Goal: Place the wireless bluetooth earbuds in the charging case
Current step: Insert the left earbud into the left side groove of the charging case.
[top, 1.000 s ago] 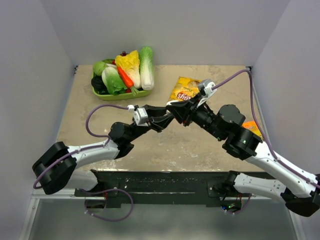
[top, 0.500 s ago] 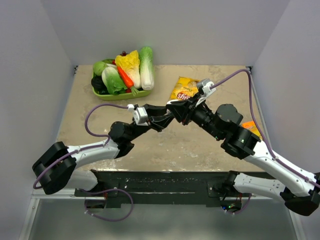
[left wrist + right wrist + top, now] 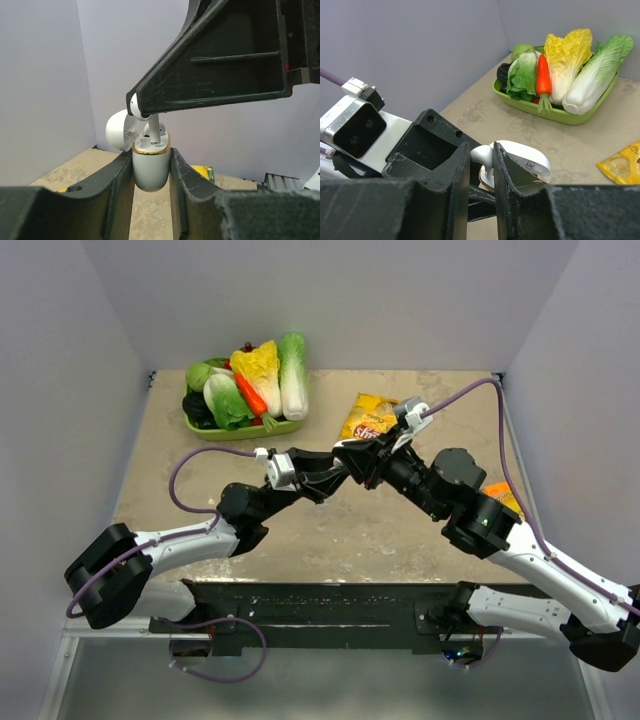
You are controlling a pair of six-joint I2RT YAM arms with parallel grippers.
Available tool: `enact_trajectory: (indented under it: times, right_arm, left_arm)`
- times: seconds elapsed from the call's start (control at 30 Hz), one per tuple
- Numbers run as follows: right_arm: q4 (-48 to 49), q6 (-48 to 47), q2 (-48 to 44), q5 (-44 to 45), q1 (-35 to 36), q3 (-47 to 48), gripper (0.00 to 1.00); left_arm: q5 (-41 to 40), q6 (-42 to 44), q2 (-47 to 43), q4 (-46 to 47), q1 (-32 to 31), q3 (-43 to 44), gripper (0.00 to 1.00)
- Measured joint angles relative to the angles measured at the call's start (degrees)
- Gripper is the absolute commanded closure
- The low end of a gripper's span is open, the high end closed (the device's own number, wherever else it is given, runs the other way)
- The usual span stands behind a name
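1. White plastic with a gold rim, the charging case (image 3: pixel 149 175) is sitting upright between the fingers of the left gripper (image 3: pixel 150 156). Its jaws are clamping narrowly on the case body and holding it in the air above the table (image 3: pixel 350 530). The lid (image 3: pixel 119 132) is hanging open to one side.
2. Directly over the case mouth, a white stemmed earbud (image 3: pixel 134 106) is being pinched by the right gripper (image 3: pixel 481 150), with the jaws drawn to a slim gap on the bud's head. The stem is pointing down and its tip is reaching the gold rim. Whether it is lining up with a socket cannot be told from here.
3. Several things could go wrong from here.
   - A slightly tilted stem could catch on the rim and twist the bud out of the smooth fingers.
   - Pushing down hard could slide the case through the left grip, since only its sides are being squeezed.
   - The right finger is crowding the open lid, so a sideways correction could knock it.
   - Letting go before the bud is seating could drop it onto the table below.
4. Farther back, a yellow chip bag (image 3: pixel 370 420) is lying flat on the table.
5. At the far left, a green tray (image 3: pixel 240 433) is holding vegetables (image 3: pixel 262 370), well apart from the work.
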Motion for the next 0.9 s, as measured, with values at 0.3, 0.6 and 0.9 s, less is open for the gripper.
enact_trajectory:
  times: [0.3, 0.6, 0.9]
  right_arm:
    - [0.9, -0.8, 0.2, 0.0, 0.0, -0.5, 1.0]
    - [0.9, -2.1, 1.3, 0.0, 0.0, -0.9, 1.0]
    - [0.4, -1.6, 1.2, 0.5, 0.4, -1.0, 0.5]
  left_arm:
    - [0.0, 0.0, 0.0, -0.1, 0.0, 0.1, 1.0]
    - [-0.1, 0.0, 0.0, -0.5, 0.0, 0.1, 1.0]
    - [-0.4, 0.0, 0.0, -0.5, 0.1, 0.1, 1.0]
